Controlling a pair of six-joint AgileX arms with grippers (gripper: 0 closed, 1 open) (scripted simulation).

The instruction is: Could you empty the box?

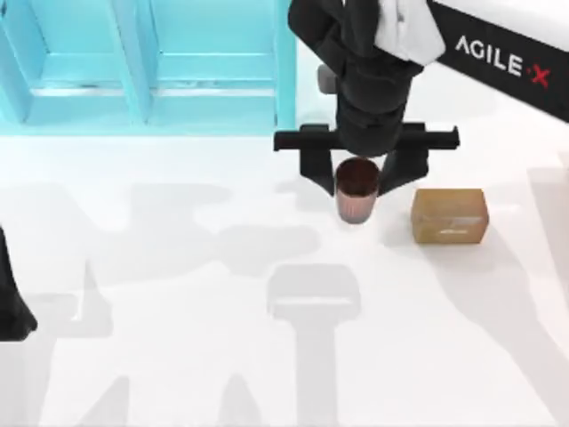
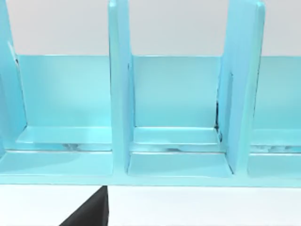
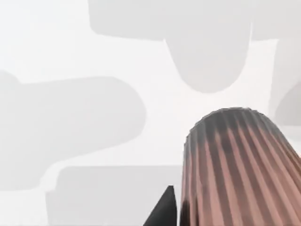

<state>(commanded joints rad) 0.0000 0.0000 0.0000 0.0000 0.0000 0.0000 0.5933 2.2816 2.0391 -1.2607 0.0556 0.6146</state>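
White table is seen across the top view, crossed by grey arm shadows. Left arm is parked at the lower left edge of the frame. Its fingers cannot be judged from the pictures. Right of centre, a brown ribbed cup is pinched between the fingers of the right gripper, which comes down from the upper right. Whether the cup touches the table cannot be told. Just to the cup's right, apart from it, a tan box lies on the table. Farthest back, at upper left, a light-blue shelf rack with upright dividers is seen. In the right wrist view the cup's ribbed wall is seen close up over the white surface.
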